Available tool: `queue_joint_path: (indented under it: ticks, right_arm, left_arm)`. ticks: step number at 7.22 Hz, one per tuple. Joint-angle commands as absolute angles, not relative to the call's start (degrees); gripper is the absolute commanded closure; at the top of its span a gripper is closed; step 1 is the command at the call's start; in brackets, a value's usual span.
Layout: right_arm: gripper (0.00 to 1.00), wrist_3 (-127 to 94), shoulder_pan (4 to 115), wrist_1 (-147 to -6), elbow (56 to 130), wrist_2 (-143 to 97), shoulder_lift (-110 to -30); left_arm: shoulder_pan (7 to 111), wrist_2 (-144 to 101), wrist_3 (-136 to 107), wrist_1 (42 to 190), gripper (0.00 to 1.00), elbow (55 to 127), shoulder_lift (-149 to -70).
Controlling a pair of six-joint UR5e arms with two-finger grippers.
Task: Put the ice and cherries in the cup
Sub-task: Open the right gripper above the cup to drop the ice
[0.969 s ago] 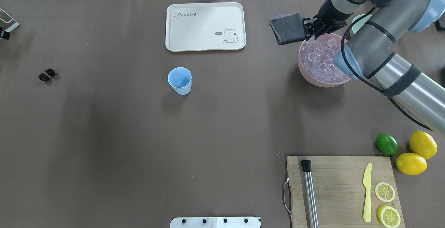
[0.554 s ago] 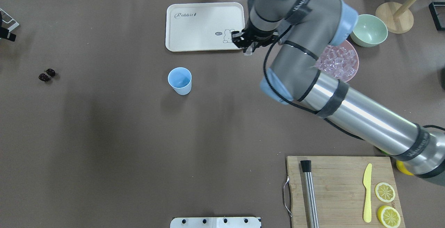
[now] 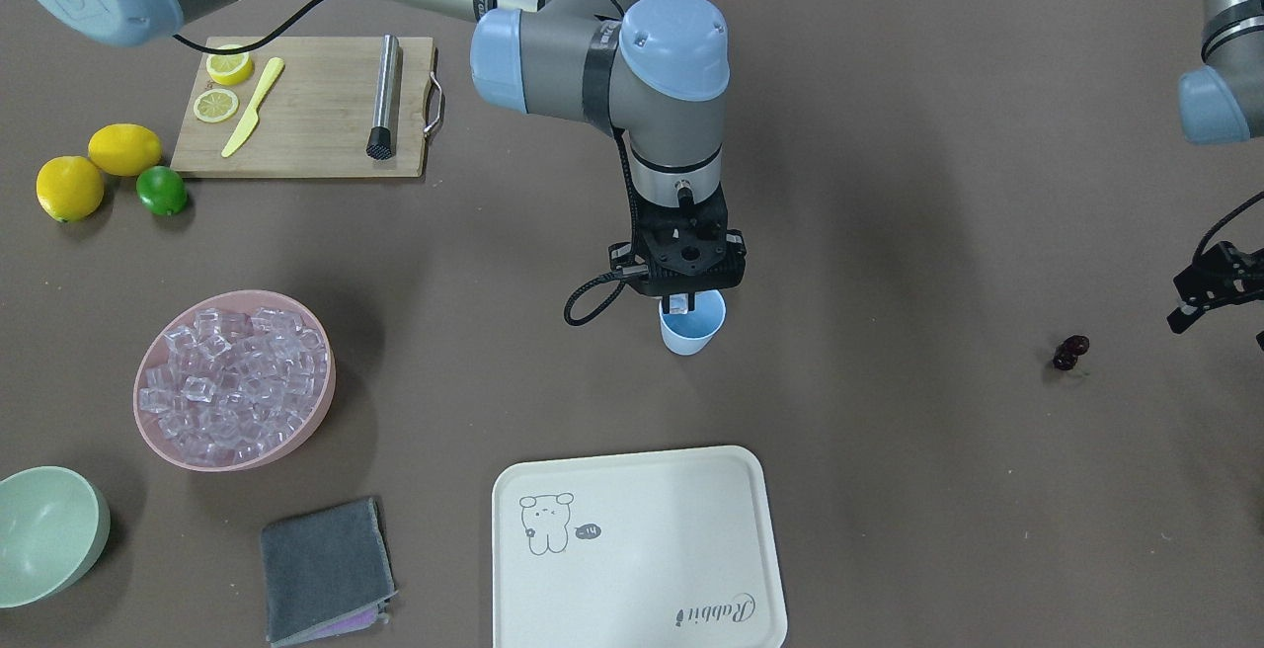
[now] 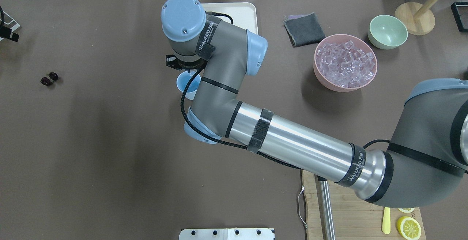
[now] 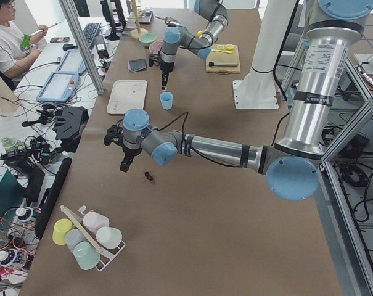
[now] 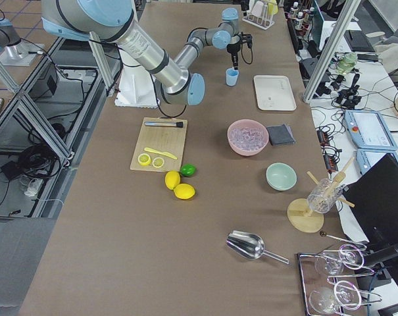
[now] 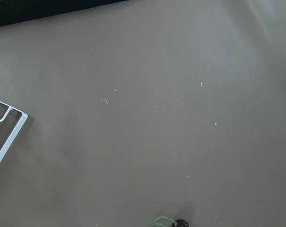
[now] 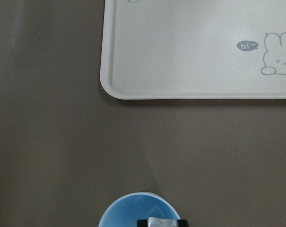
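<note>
A: While the right gripper (image 3: 680,301) hangs over the cup (image 3: 694,332), what's in it?

B: One ice cube (image 8: 162,221), pinched between both fingers. Wrist view shows it right over the blue mouth.

A: Inside the cup or above?

B: Side views put the fingertips just above the rim. Can't tell closer than that.

A: Cup position?

B: Upright on the brown table (image 4: 109,141), mid-table, near the rabbit tray (image 3: 681,529) but not touching it. In the overhead view the arm covers only a small part of it.

A: Rest of the ice (image 3: 232,376)?

B: Heaped in the pink bowl (image 3: 299,434), well apart from the cup on the robot's right side. The green bowl (image 3: 44,529) and the grey cloth (image 3: 321,569) sit near it.

A: Cherries (image 3: 1069,353)?

B: On the table on the robot's left side, well apart from the cup. Dark pair, green stem showing in the left wrist view.

A: Left gripper (image 5: 126,161)?

B: Up off the table near the cherries, not touching them. Its jaws stand wide open, though only a dark edge shows in the front view.
</note>
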State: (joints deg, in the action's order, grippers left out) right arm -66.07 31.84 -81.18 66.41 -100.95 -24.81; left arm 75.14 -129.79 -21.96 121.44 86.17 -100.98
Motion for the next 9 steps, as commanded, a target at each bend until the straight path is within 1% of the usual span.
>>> queue_joint_path:
  ticks: [1, 2, 3, 4, 5, 6, 7, 8, 9]
  right_arm:
    - [1.00, -66.36, 30.59, -78.05, 63.81, -100.11, -24.61]
    - [0.99, -65.75, 29.89, -77.35, 63.90, -99.85, -24.70]
    - [0.53, -65.66, 29.71, -77.26, 63.90, -99.67, -24.70]
    - [0.10, -65.74, 29.71, -77.43, 64.59, -99.67, -24.78]
    - [0.02, -65.22, 31.53, -78.04, 65.73, -100.54, -25.48]
    - [0.02, -62.08, 34.95, -79.87, 69.92, -104.11, -29.06]
    - [0.02, -55.96, 40.20, -82.94, 76.49, -110.68, -35.53]
    - [0.02, -48.16, 45.21, -83.06, 82.90, -116.22, -44.64]
    - [0.02, -42.77, 48.92, -82.88, 86.62, -117.41, -52.22]
  left_arm:
    - [75.06, -129.81, -21.89, 121.46, 0.02, 86.13, -100.90]
    - [75.06, -129.73, -21.88, 121.46, 0.02, 86.13, -100.81]
    - [75.06, -129.81, -21.80, 121.46, 0.02, 86.05, -100.72]
    - [75.06, -129.81, -21.71, 121.46, 0.02, 86.13, -100.46]
    - [75.06, -129.81, -21.53, 121.46, 0.02, 85.96, -100.46]
    - [75.06, -129.81, -21.53, 121.46, 0.02, 85.61, -100.89]
    - [74.97, -129.81, -21.45, 121.46, 0.02, 85.61, -100.90]
    - [74.97, -129.81, -21.45, 121.46, 0.02, 85.61, -100.81]
    - [74.97, -129.81, -22.14, 121.81, 0.02, 86.74, -100.29]
